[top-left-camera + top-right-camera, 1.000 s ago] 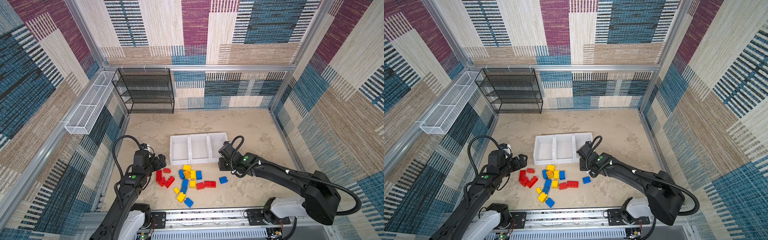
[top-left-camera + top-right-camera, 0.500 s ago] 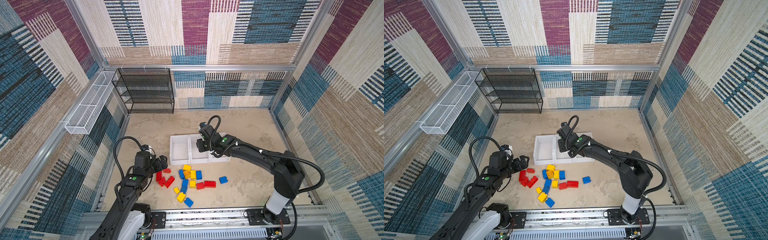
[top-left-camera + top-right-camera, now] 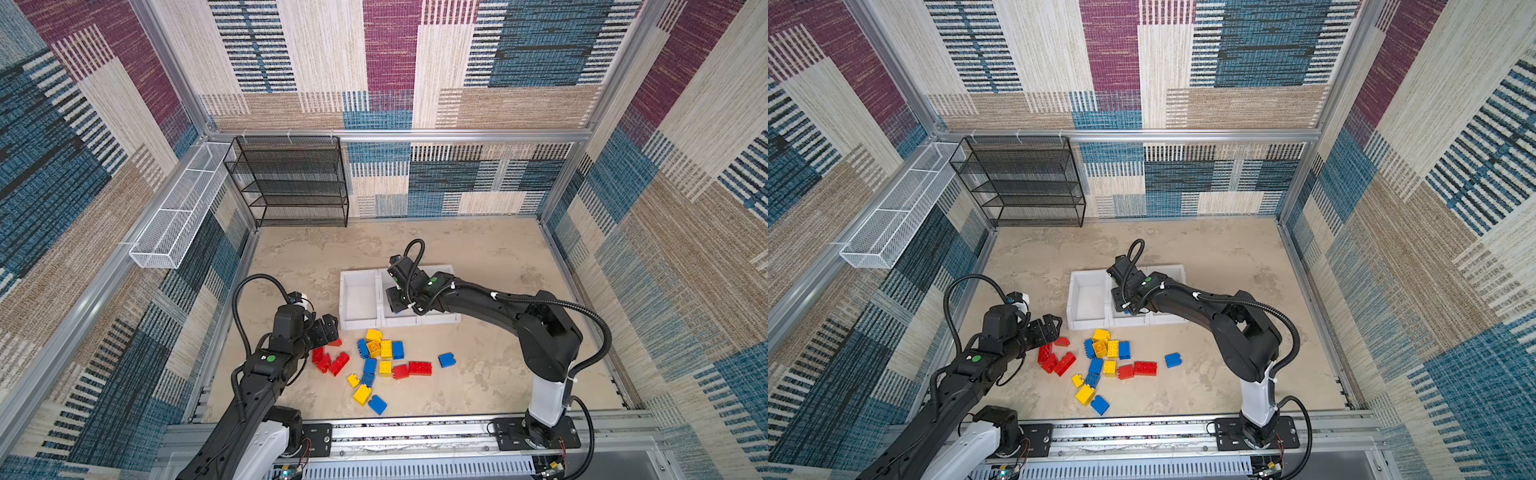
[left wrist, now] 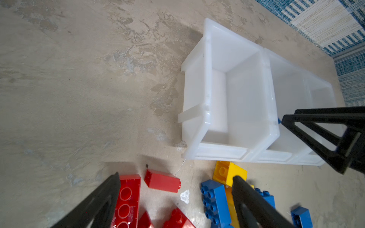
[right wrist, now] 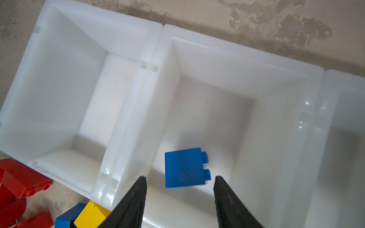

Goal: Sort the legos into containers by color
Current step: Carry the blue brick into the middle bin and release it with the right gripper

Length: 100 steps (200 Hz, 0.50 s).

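Now, in both top views the right gripper (image 3: 395,305) hangs over the middle of the three containers (image 3: 359,325) at centre frame. The left gripper (image 3: 328,330) hovers at the left edge of the loose legos (image 3: 384,353) below them. From the right wrist, a blue brick (image 5: 184,167) is inside the middle bin (image 5: 237,59), and the parted jaws touch nothing: a drop, I judge. From the left wrist, wide-open jaws straddle a small red brick (image 4: 162,180); the next move calls for lowering and closing on it.
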Motion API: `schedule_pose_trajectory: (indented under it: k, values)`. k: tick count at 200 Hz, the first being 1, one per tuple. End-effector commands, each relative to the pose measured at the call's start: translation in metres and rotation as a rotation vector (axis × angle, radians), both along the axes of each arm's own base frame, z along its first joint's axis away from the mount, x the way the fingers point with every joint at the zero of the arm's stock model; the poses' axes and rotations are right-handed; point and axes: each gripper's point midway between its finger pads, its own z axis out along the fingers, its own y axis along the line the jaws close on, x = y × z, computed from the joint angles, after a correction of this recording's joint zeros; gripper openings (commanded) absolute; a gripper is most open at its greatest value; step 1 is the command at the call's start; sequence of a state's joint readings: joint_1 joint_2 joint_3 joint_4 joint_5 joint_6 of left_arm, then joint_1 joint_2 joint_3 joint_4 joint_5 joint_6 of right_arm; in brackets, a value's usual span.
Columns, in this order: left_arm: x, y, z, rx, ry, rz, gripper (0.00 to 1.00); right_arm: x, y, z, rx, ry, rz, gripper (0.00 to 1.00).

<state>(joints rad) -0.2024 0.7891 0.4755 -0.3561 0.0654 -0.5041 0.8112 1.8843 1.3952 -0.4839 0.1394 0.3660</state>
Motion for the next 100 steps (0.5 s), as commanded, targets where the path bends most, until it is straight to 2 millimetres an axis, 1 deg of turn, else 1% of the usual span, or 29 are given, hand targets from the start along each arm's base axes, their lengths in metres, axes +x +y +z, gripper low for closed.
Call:
schedule_pose_trajectory:
  k: [1, 32, 53, 80, 100]
  values:
    - [-0.002, 0.004, 0.000, 0.017, 0.012, 0.030, 0.90, 0.003, 0.001, 0.014, 0.019, -0.031, -0.011, 0.62]
    - [-0.007, 0.006, -0.003, 0.043, 0.042, 0.036, 0.88, 0.001, -0.003, 0.033, 0.050, -0.056, -0.023, 0.64]
    - [-0.013, 0.007, -0.006, 0.070, 0.070, 0.042, 0.85, -0.004, -0.009, 0.046, 0.075, -0.072, -0.037, 0.65]
    - [-0.022, 0.011, -0.011, 0.114, 0.115, 0.062, 0.83, -0.013, -0.020, 0.056, 0.097, -0.081, -0.057, 0.65]
    - [-0.026, 0.009, -0.015, 0.132, 0.143, 0.050, 0.81, -0.022, -0.030, 0.061, 0.115, -0.084, -0.074, 0.66]
